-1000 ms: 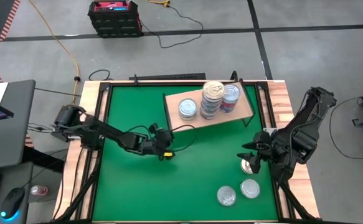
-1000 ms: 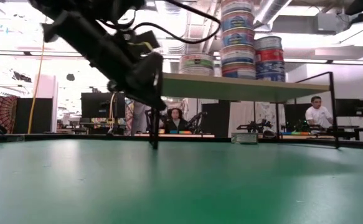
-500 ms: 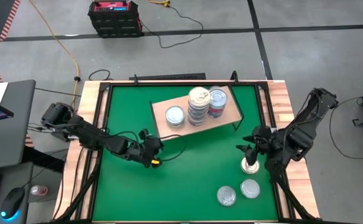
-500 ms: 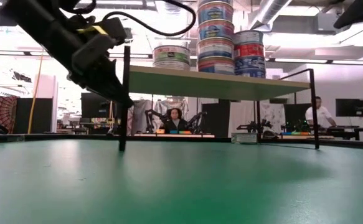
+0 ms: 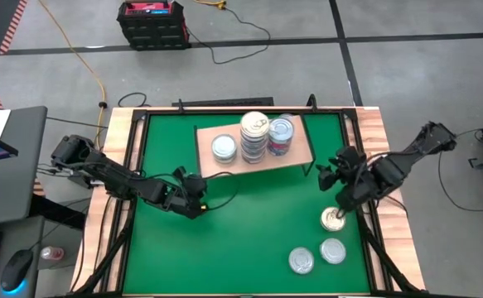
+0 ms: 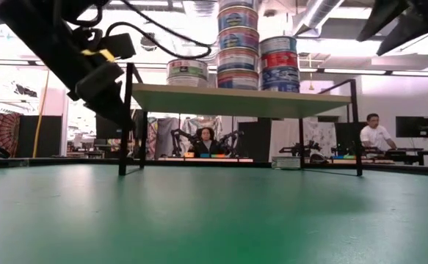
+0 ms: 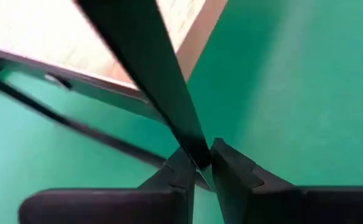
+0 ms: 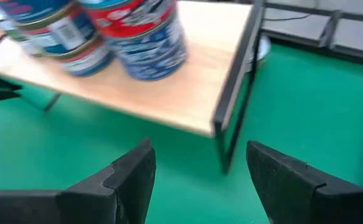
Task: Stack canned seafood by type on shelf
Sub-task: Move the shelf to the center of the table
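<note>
Green table (image 5: 249, 223): four loose cans (image 5: 332, 219)

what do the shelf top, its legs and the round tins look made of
Light-wood shelf board: pale matte wood, perhaps plywood, faint grain. Thin black shelf legs: likely painted metal rod, slim and straight. Stacked round tins: apparently metal with glossy printed labels; silvery lids seen from above.

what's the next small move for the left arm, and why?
Probably open fully and back off the shelf leg. The left gripper pinches that leg, and the shelf sits fairly square on the table. Three loose cans near the open right gripper await stacking.
</note>
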Controlling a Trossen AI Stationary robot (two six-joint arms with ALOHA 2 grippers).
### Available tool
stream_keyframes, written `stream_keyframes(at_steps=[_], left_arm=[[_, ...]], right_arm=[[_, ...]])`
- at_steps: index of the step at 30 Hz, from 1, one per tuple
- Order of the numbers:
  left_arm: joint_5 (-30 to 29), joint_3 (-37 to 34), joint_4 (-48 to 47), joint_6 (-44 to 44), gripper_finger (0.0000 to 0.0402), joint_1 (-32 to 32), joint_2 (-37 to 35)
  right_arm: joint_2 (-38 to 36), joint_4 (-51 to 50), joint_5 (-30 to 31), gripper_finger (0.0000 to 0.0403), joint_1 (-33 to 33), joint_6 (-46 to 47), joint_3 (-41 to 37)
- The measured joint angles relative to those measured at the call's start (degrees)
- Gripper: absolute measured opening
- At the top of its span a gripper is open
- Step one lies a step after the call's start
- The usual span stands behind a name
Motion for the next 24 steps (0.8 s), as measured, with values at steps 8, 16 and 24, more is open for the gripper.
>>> stream_keyframes(at_steps=[8,16,24], left_arm=[[-1.72,-0.11,-3.79,-6.44,0.0099,-0.02,0.0],[-3.0,-0.07,-4.04,-8.31,0.0187,-1.1,-1.08],[-4.58,-0.01,-4.18,-12.1,0.023,-3.28,-2.78]], right_arm=[[0.01,2.85,-3.62,0.0276,-10.11,-8.91,0.01],[-0.85,11.36,-9.47,0.0276,-18.98,-24.1,-0.02],[-0.68,15.34,-15.26,0.0276,-29.03,-35.45,-0.02]])
